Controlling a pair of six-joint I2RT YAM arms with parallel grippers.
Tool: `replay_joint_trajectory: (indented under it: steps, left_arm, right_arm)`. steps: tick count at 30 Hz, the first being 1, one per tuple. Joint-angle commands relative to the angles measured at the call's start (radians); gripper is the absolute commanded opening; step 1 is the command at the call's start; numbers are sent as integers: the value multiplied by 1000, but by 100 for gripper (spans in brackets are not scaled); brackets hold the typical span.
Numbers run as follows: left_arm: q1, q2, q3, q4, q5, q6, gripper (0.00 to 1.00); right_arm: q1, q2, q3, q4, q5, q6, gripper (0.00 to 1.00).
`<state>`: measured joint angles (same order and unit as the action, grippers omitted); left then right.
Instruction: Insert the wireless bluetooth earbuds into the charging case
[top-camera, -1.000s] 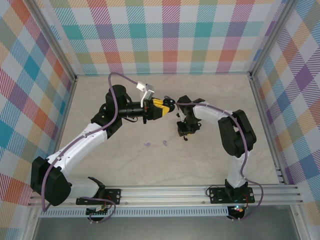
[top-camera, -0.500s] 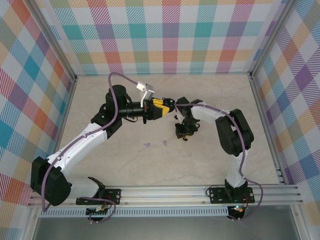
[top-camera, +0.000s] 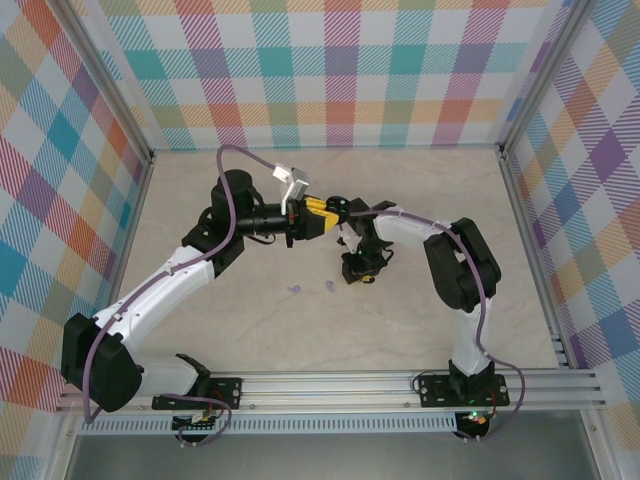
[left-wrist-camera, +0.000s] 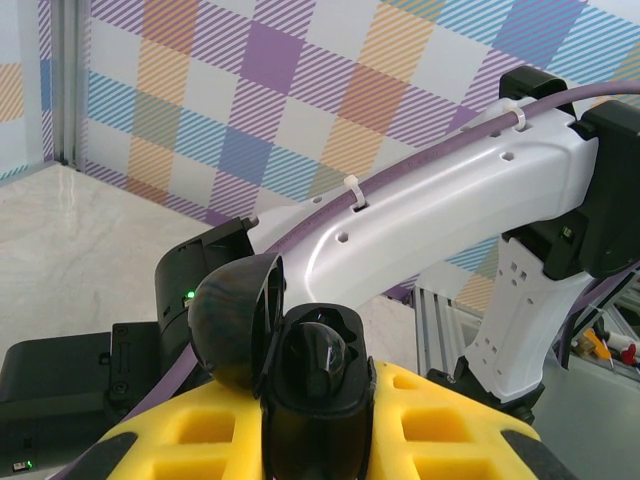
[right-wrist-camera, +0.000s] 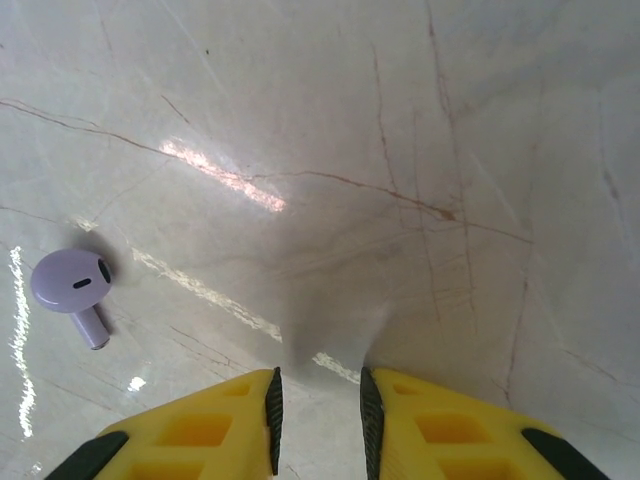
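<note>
Open black case (left-wrist-camera: 315, 400) cut off at the bottom edge; lilac earbuds (top-camera: 329, 287) from above mere specks.

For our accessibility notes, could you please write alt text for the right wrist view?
A single pale lilac earbud lies at the left on the pale marbled table, its stem toward the camera. Along the bottom edge, the right gripper's two yellow fingers stand slightly apart with nothing between them, clear of the earbud.

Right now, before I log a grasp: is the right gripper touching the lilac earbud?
Apart. The right wrist view shows the lilac earbud lying well left of the right gripper, with bare table between them.
</note>
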<state>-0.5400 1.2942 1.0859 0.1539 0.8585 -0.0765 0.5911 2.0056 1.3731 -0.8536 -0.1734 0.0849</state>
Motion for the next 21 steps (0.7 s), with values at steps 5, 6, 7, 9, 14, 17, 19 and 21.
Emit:
replay_joint_trajectory:
  steps: [5, 6, 7, 9, 14, 17, 19, 21]
  left_arm:
    - [6, -26, 20, -8, -3, 25, 8]
    - [6, -26, 20, -7, -1, 25, 8]
    - [6, -26, 19, -7, -2, 26, 8]
    - [6, -25, 19, -7, -2, 25, 8]
    - [6, -25, 17, -5, 0, 23, 8]
    - [6, -26, 17, -7, 1, 25, 8]
    - [6, -28, 16, -8, 0, 26, 8]
    - [6, -28, 17, -10, -2, 27, 8]
  right_arm:
    - [7, -48, -69, -62, 8, -7, 30]
    - [8, -57, -78, -64, 17, -4, 31]
    - [7, -63, -83, -66, 26, -2, 31]
    - [7, -78, -95, -71, 43, 1, 31]
    - [3, -104, -109, -76, 115, 32, 31]
    - [0, -118, -105, -72, 129, 44, 31]
    - [0, -138, -100, -60, 94, 40, 31]
    - [1, -173, -97, -39, 50, 40, 32]
